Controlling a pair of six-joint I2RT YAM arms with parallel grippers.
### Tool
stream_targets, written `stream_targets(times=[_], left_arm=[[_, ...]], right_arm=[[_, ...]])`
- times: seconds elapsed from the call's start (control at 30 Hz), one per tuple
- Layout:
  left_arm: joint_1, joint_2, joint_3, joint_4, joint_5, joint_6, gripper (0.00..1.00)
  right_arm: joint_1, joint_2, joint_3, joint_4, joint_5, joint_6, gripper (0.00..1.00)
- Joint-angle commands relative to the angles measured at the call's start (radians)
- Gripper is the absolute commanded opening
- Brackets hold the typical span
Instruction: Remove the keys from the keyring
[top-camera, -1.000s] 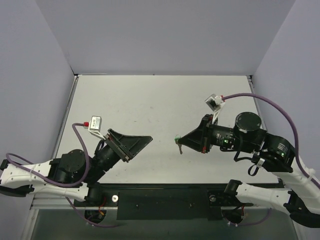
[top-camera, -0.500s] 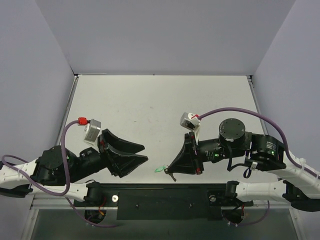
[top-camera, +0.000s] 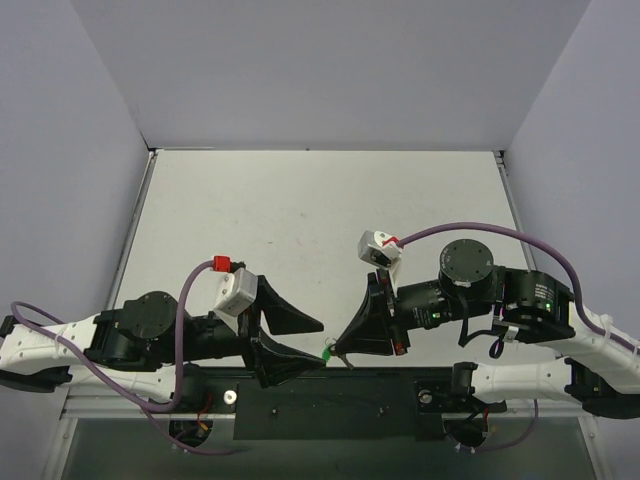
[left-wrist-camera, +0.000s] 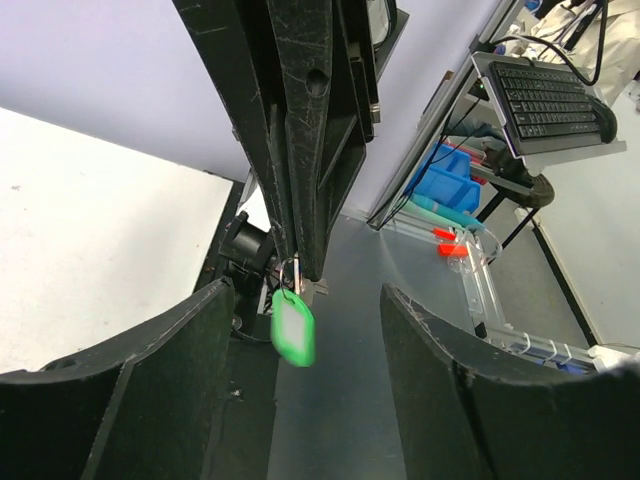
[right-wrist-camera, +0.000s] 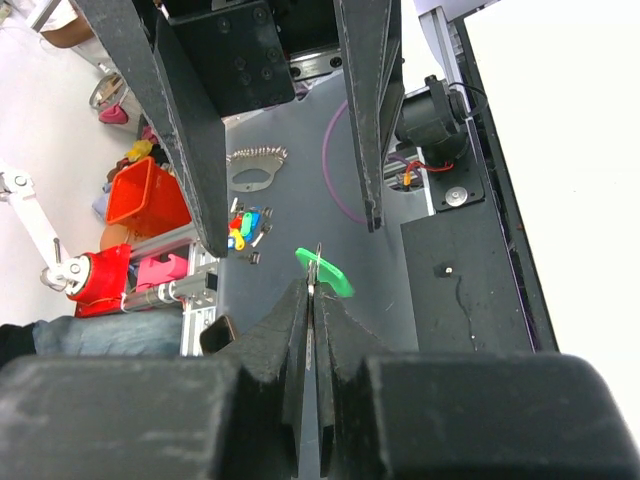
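Observation:
My right gripper (top-camera: 339, 351) is shut on the small silver key (right-wrist-camera: 314, 268), pinched edge-on between its fingertips (right-wrist-camera: 300, 300) over the table's near edge. The green keyring (top-camera: 327, 352) hangs from the key by a thin wire loop. In the left wrist view the keyring (left-wrist-camera: 293, 327) dangles below the right gripper's fingers (left-wrist-camera: 305, 130), blurred from swinging. My left gripper (left-wrist-camera: 307, 300) is open, and the keyring hangs between its fingers, nearer the left one and touching neither. In the top view the left gripper (top-camera: 308, 343) points right, its tips either side of the keyring.
Both grippers hover by the table's near edge. Grey walls enclose the white table (top-camera: 320, 210) on three sides. Off the table are a keyboard (left-wrist-camera: 545, 95), blue bins (left-wrist-camera: 445, 175) and an orange bin (right-wrist-camera: 145, 195).
My left arm swung right toward the right gripper and its jaws widened. The right gripper moved to the near edge with the key, then held still. The keyring now hangs between the left fingers.

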Motion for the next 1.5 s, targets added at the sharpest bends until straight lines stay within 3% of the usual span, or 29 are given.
stream_targets(times=[0.0,0.57,1.1,1.47], left_arm=[[-0.003,-0.018,0.019,0.042,0.029,0.025,0.69],[-0.003,-0.021,0.014,0.051,0.034,0.022,0.66],[-0.002,0.046,0.054,0.013,0.017,0.005,0.48],[-0.003,0.008,0.06,0.018,0.028,0.014,0.46]], right_arm=[[0.01,-0.008,0.034,0.046,-0.024,-0.013,0.0],[0.031,0.022,0.066,0.04,-0.018,-0.019,0.0],[0.037,0.023,0.058,0.037,-0.009,-0.03,0.0],[0.043,0.025,0.051,0.04,-0.021,-0.032,0.0]])
